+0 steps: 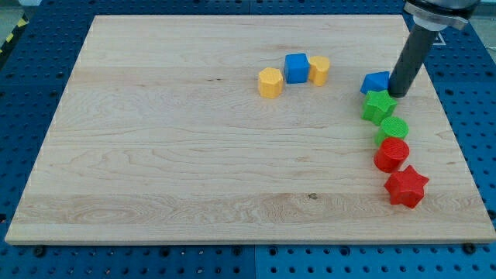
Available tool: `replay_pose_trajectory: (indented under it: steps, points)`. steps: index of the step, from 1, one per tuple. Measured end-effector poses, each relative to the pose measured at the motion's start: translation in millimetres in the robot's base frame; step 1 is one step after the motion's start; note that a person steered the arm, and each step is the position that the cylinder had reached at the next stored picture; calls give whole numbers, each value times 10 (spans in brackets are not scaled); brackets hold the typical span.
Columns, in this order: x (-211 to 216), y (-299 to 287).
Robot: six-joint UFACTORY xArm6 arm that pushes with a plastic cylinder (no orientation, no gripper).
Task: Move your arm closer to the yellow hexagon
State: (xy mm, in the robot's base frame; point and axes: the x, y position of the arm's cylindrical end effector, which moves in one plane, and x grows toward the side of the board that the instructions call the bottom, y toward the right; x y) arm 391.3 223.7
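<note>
My tip (396, 94) rests on the wooden board (170, 155) at the far right, just beside the right edge of a blue block (376, 81) whose shape I cannot make out, and touching or nearly touching it. I have no fingers to spread or press together; I end in a plain dark rod (409, 58) that slants up to the view's top right, and it grips nothing.

The yellow hexagon (270, 82) sits well to the left of my tip, on the far half of the board near its middle. Just right of it stands a blue cube (296, 67), and against the cube's right side is a second yellow block (318, 70), its shape unclear.

Nearer than my tip, a column of blocks runs down the right side: a green star (378, 106) just below the blue block, then a green round block (393, 129), a red round block (391, 154) touching it, and nearest of all a red star (406, 187).

The board lies on a blue perforated table (31, 85).
</note>
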Motion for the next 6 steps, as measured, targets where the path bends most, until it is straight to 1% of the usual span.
replay_pose_trajectory:
  steps: [1, 2, 3, 4, 6]
  points:
    - [-13, -138]
    - [-151, -56]
    - [-790, 102]
    - [-1092, -385]
    - [-1106, -1952]
